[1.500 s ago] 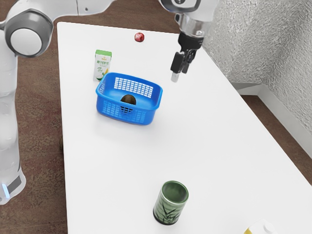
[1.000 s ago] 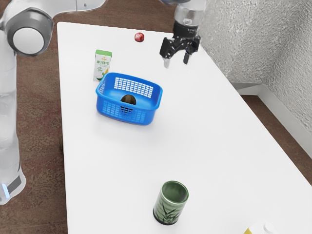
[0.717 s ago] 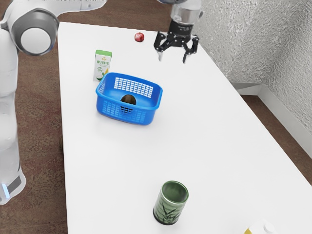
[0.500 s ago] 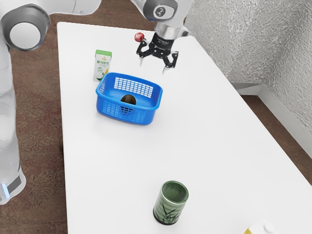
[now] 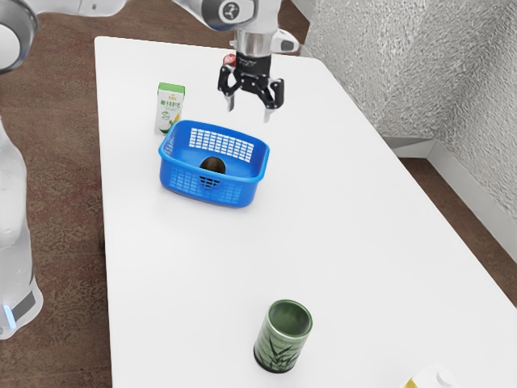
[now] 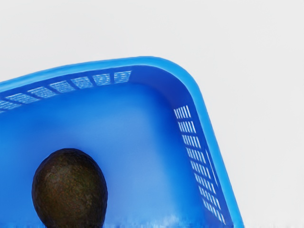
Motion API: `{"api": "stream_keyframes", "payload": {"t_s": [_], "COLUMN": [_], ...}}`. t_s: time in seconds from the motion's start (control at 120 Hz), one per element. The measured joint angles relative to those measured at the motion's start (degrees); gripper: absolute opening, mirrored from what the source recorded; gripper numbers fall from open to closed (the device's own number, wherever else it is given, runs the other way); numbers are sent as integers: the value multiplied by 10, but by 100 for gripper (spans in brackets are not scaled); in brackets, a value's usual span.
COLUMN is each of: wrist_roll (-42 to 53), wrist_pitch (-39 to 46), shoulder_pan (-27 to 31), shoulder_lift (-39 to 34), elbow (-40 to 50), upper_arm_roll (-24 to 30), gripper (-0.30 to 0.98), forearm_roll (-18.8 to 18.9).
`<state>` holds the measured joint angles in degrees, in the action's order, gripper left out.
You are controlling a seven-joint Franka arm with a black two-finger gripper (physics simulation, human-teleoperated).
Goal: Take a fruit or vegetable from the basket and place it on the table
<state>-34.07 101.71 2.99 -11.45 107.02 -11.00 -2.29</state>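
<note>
My gripper (image 5: 249, 113) hangs in the air above the far side of the blue basket (image 5: 263, 171), fingers spread apart with nothing between them. Inside the basket lies a dark brown, rounded fruit or vegetable (image 5: 212, 165), partly hidden by the near wall in the exterior view. Seen from the wrist, the dark fruit (image 6: 70, 187) rests on the basket's floor, and the basket's rim (image 6: 197, 95) curves around one corner. The white table (image 5: 323, 218) carries the basket.
Beside the basket stands a green-and-white carton (image 5: 170, 109). A red fruit (image 5: 229, 60) is behind my gripper. A green cup (image 5: 283, 335) and a white-and-yellow bottle (image 5: 434, 378) stand toward the exterior view's bottom; a wall rises at its right.
My hand has turned and moved toward the exterior view's left, from beside the basket's far right to above its far side. The fingers now show spread apart. The basket and fruit have stayed put.
</note>
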Motion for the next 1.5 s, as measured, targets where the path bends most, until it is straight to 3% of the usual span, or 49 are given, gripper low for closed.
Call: {"api": "stream_keyframes", "payload": {"t_s": [0.45,0.708,1.025,1.267,1.5], "wrist_roll": [-139,-211,-262,-252,-198], "wrist_pitch": [16,49,92,103,116], "shoulder_pan": [20,63,80,131,137], "shoulder_lift": [-98,-183,-185,-175,-136], "elbow": [132,256,289,282,257], "upper_arm_roll": [4,64,68,70,82], "gripper": [69,69,68,67,67], "forearm_roll": [-14,-25,-28,-21,-1]}}
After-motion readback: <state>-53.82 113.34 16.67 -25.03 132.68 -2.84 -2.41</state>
